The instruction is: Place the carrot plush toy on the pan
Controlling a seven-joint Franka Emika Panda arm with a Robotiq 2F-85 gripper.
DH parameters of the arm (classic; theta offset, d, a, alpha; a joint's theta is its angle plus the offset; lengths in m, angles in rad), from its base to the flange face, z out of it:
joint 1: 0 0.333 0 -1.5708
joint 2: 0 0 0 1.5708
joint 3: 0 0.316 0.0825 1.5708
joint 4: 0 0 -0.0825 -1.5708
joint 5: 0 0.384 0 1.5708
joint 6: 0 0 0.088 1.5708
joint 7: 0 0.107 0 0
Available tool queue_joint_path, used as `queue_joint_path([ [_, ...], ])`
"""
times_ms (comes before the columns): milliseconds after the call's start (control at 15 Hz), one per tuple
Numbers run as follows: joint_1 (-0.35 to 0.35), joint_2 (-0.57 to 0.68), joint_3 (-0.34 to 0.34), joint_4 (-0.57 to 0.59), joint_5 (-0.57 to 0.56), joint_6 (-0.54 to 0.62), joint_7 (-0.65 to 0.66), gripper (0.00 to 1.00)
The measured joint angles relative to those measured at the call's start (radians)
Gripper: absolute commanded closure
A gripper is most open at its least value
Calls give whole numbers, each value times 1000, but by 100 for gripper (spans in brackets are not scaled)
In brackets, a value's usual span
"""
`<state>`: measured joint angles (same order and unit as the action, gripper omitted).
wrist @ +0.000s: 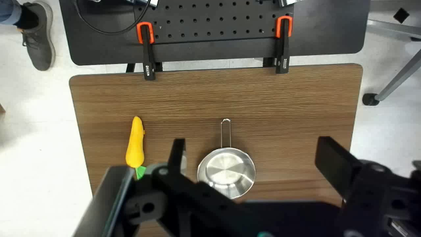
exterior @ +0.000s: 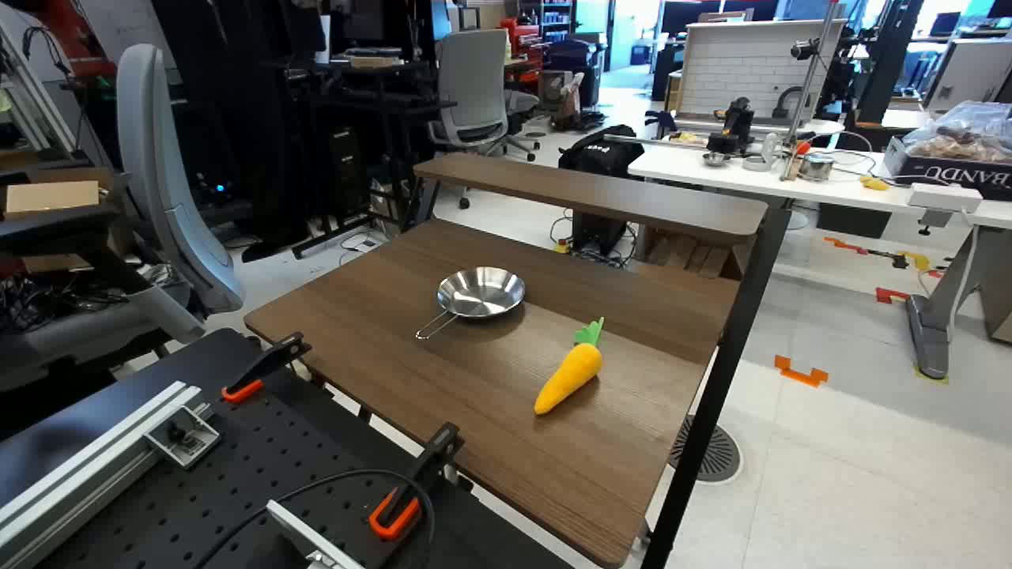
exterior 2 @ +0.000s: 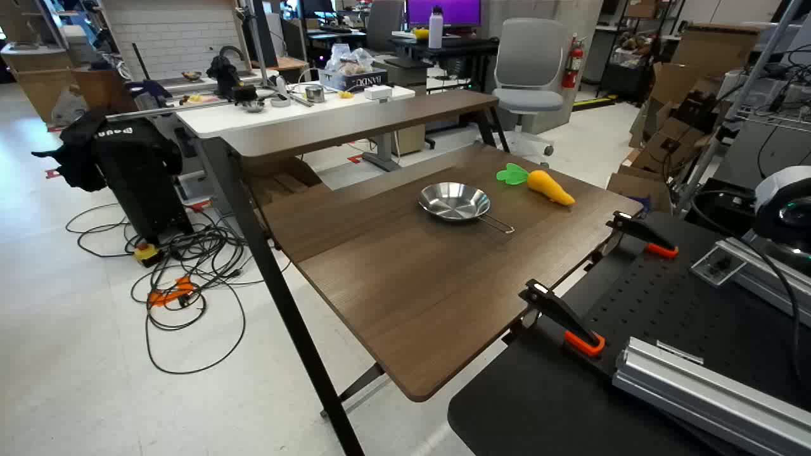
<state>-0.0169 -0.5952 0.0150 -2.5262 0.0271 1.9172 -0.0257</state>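
The carrot plush toy (exterior: 569,379), yellow-orange with a green leafy top, lies on its side on the brown wooden table. It also shows in an exterior view (exterior 2: 549,186) and in the wrist view (wrist: 135,146), its leaves partly hidden by my gripper. The shiny silver pan (exterior: 481,294) stands beside it, apart from it, with a thin wire handle. It also shows in an exterior view (exterior 2: 453,202) and in the wrist view (wrist: 227,169), and nothing lies in it. My gripper (wrist: 252,148) is wide open and empty, high above the table; neither exterior view shows it.
The brown table (exterior: 379,356) has a raised shelf (exterior: 585,194) along its far side. Two black clamps with orange grips (wrist: 148,52) (wrist: 283,46) stick up at the near edge, beside the black perforated base table (exterior 2: 659,323).
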Motion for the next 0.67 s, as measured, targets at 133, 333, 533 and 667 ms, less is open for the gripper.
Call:
queue_joint_path([
  [133, 0, 0, 0, 0, 0, 0, 0, 0],
  [333, 0, 0, 0, 0, 0, 0, 0, 0],
  [533, 0, 0, 0, -1, 0, 0, 0, 0],
  [667, 0, 0, 0, -8, 0, 0, 0, 0],
])
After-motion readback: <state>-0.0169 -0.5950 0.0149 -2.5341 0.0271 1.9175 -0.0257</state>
